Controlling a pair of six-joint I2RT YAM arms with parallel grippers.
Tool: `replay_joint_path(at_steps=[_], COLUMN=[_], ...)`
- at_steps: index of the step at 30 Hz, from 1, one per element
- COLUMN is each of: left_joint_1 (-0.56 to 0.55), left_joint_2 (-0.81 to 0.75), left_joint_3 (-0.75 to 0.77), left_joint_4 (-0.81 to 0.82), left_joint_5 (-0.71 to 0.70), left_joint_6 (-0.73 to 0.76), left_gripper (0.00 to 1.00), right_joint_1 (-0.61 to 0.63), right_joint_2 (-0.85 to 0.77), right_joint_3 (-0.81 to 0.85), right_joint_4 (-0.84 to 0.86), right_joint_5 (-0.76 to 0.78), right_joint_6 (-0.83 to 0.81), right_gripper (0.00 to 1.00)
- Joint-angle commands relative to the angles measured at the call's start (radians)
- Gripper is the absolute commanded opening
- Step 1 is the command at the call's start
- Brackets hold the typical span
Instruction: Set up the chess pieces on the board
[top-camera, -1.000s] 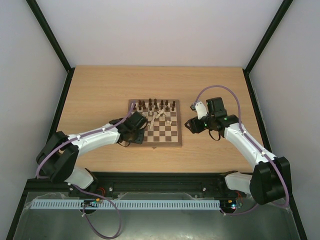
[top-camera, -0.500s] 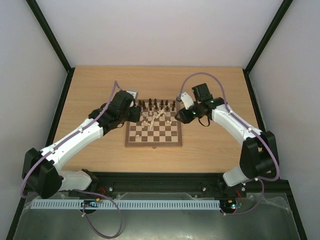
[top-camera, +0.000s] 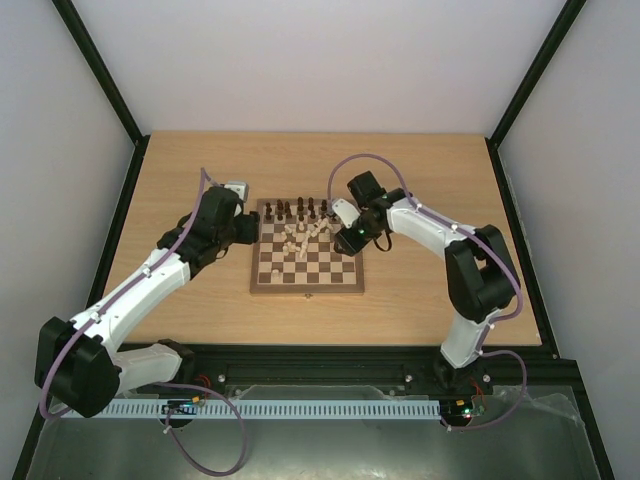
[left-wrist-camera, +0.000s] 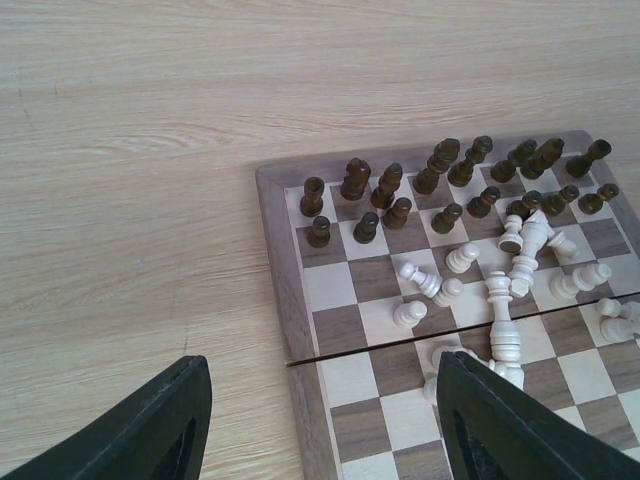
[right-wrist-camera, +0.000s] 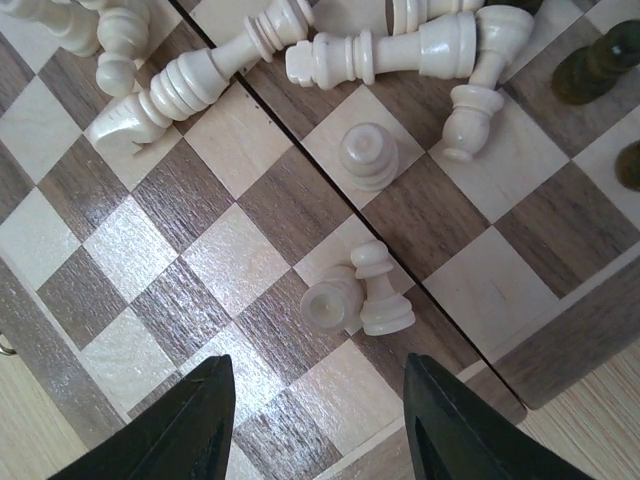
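Note:
The board (top-camera: 309, 282) lies mid-table. Dark pieces (top-camera: 305, 209) stand in its far rows, seen too in the left wrist view (left-wrist-camera: 440, 180). Cream pieces (top-camera: 305, 234) lie jumbled mid-board, most toppled (left-wrist-camera: 505, 290). My left gripper (top-camera: 256, 228) is open and empty over the board's far left edge (left-wrist-camera: 305, 400). My right gripper (top-camera: 351, 236) is open and empty above the board's right side. Two cream pawns (right-wrist-camera: 358, 292) lie just ahead of its fingers, with a standing pawn (right-wrist-camera: 368, 155) and toppled tall pieces (right-wrist-camera: 400, 50) beyond.
The light wood tabletop (top-camera: 190, 180) surrounds the board. Black frame posts (top-camera: 95, 70) and pale walls enclose the table. A black rail (top-camera: 320, 360) runs along the near edge by the arm bases.
The left arm has swung from the board's near side toward its far half, and the right arm has moved left from beside the board. The left gripper now sits at the far left edge, the right over the right side. No piece has visibly moved.

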Motion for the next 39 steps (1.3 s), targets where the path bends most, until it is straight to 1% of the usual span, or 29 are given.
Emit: replay_joint_path(at_steps=[1, 11, 24, 27, 32, 39], left_joint_1=[0.007, 0.008, 0.008, 0.009, 0.008, 0.01], left_joint_2=[-0.008, 0.017, 0.026, 0.025, 0.028, 0.03], left_joint_3=[0.001, 0.004, 0.006, 0.006, 0.007, 0.008], left_joint_4=[0.02, 0.015, 0.011, 0.012, 0.011, 0.011], left_joint_5=[-0.006, -0.014, -0.005, -0.004, -0.002, 0.002], left_joint_6=[0.012, 0.018, 0.021, 0.021, 0.022, 0.022], left_gripper=[0.64, 0.64, 0.63, 0.63, 0.63, 0.63], right_joint_1=[0.016, 0.044, 0.063, 0.065, 0.07, 0.07], right_joint_2=[0.035, 0.093, 0.125, 0.131, 0.112, -0.017], right_joint_3=[0.05, 0.108, 0.112, 0.113, 0.106, 0.087], right_joint_4=[-0.063, -0.066, -0.069, -0.069, -0.074, -0.108], right_joint_5=[0.031, 0.028, 0.081, 0.081, 0.08, 0.039], right_joint_6=[-0.014, -0.01, -0.015, -0.013, -0.009, -0.005], right_gripper=[0.47, 0.37, 0.24, 0.19, 0.1, 0.05])
